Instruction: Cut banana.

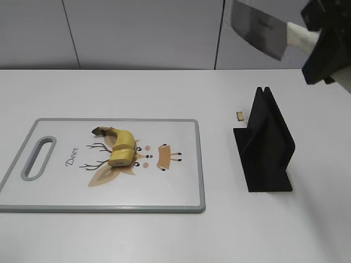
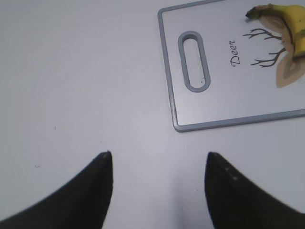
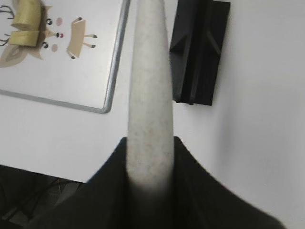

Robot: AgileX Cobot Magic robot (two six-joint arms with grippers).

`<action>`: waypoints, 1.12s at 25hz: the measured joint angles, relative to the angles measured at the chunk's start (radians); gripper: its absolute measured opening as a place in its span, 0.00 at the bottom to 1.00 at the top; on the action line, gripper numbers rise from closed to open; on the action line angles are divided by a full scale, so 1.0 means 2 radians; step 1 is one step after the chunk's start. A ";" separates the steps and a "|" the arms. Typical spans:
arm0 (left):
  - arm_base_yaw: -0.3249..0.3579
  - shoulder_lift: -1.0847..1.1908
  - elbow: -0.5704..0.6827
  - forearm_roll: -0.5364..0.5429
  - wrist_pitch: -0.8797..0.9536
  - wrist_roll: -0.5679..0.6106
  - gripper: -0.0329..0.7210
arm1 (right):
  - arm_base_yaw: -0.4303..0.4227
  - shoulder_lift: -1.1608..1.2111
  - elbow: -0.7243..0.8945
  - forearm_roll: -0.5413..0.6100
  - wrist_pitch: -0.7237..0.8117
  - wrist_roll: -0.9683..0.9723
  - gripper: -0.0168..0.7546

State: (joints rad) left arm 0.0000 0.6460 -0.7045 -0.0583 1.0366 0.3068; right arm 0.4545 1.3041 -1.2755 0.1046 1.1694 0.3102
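A yellow banana (image 1: 120,147) lies on a white cutting board (image 1: 175,192) with a deer drawing and a grey rim. It shows a cut across it, with one piece at its near end. My right gripper (image 1: 323,46) is shut on the pale handle (image 3: 148,105) of a knife, whose steel blade (image 1: 258,30) is high above the table at the top right. My left gripper (image 2: 157,157) is open and empty over bare table, left of the board's handle slot (image 2: 193,61). The banana also shows in the left wrist view (image 2: 290,26) and the right wrist view (image 3: 26,24).
A black knife stand (image 1: 264,145) stands on the table right of the board, below the knife; it also shows in the right wrist view (image 3: 198,52). A small tan bit (image 1: 239,115) lies behind the stand. A grey wall runs along the back.
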 joint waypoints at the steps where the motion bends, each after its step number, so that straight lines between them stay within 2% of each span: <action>1: 0.000 -0.023 0.007 0.000 0.006 -0.004 0.82 | 0.000 -0.011 0.019 -0.008 -0.010 0.016 0.25; 6: 0.000 -0.120 0.037 0.000 0.026 -0.036 0.81 | 0.000 -0.051 0.089 -0.042 -0.043 0.062 0.25; 13: 0.000 -0.246 0.087 0.001 0.013 -0.049 0.80 | 0.000 -0.058 0.160 -0.045 -0.087 0.072 0.25; 19: 0.000 -0.316 0.110 0.011 0.023 -0.052 0.80 | 0.000 -0.052 0.177 -0.052 -0.122 0.080 0.25; 28: 0.000 -0.322 0.110 0.016 0.024 -0.056 0.79 | 0.000 -0.016 0.177 -0.052 -0.142 0.082 0.25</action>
State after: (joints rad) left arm 0.0000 0.0030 -0.4844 -0.0269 1.0843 0.1957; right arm 0.4545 1.2711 -0.9210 0.0000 0.8850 0.4743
